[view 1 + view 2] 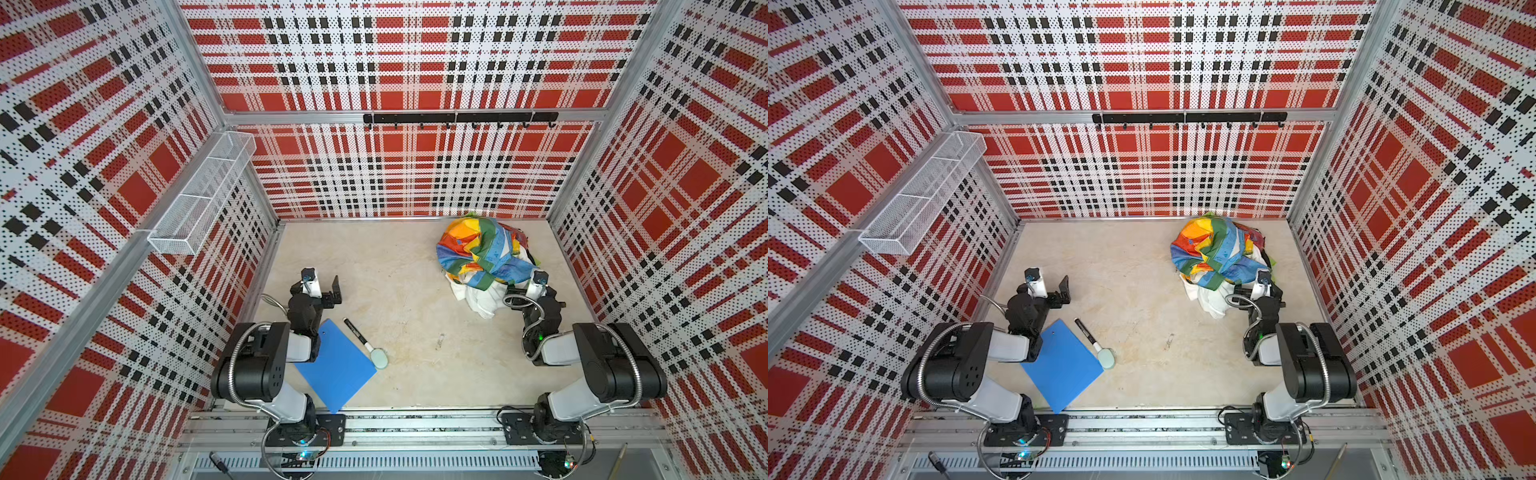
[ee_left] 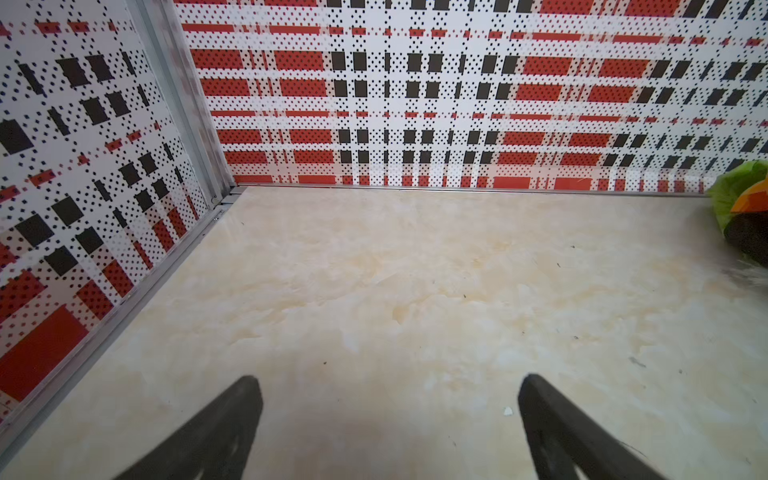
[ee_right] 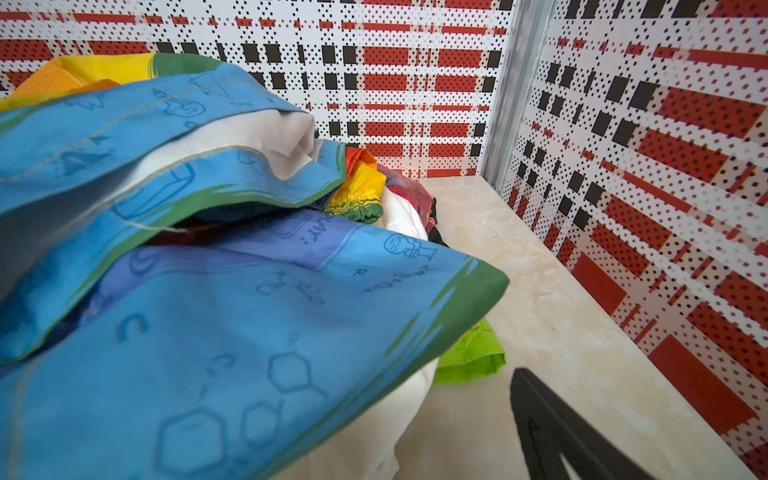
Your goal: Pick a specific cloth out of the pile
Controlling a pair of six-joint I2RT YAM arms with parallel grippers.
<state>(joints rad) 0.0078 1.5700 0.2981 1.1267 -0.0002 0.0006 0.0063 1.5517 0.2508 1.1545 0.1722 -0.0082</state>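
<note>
The pile (image 1: 484, 253) of cloths sits on the table (image 1: 395, 270) at about 1 o'clock from the middle, near the back wall and the right wall. On top is a patchwork cloth (image 3: 249, 332) in blue, green, yellow and orange (it has little drawings on the blue parts). The cloth (image 1: 482, 299), the plain white one, pokes out from under it at the pile's 6 o'clock side and lies crumpled on the table. A bit of lime-green cloth (image 3: 471, 357) peeks out at the pile's bottom edge.

The right gripper (image 1: 514, 288) is at the pile's 5 o'clock edge, right next to the white cloth. Its jaws are spread wide. Only one finger (image 3: 552, 424) shows in the right wrist view; the patchwork cloth hides the other, so it is hard to tell if that one touches any cloth.

The left gripper (image 2: 388, 380) is at about 9 o'clock, well apart from the pile. Its jaws are wide too, with only bare table between them.

A blue board (image 1: 336, 365) lies at about 7 o'clock, with a black stick (image 1: 357, 330) with a round pale green end just beside it.
</note>
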